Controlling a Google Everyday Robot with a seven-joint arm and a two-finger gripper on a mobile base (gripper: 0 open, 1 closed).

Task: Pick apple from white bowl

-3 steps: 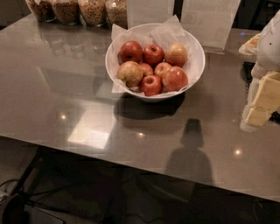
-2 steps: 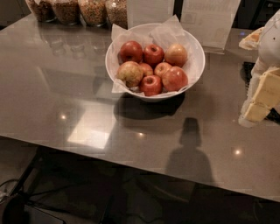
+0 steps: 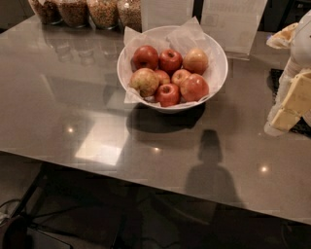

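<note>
The white bowl [image 3: 219,73] stands on the grey table, lined with crumpled white paper and holding several apples. A large red apple [image 3: 194,87] with an orange blush lies at the bowl's front right, and a paler yellowish one [image 3: 144,81] sits at the front left. My gripper [image 3: 290,104] shows as a white and pale yellow shape at the right edge of the camera view. It hangs over the table to the right of the bowl, well apart from it and a little nearer the front. Nothing is seen in its grasp.
Several jars of grain or nuts [image 3: 87,10] line the table's far left edge. Two upright white cards [image 3: 233,22] stand behind the bowl. A dark mat [image 3: 278,82] lies at the right by the arm. The table's front edge [image 3: 146,182] runs across below.
</note>
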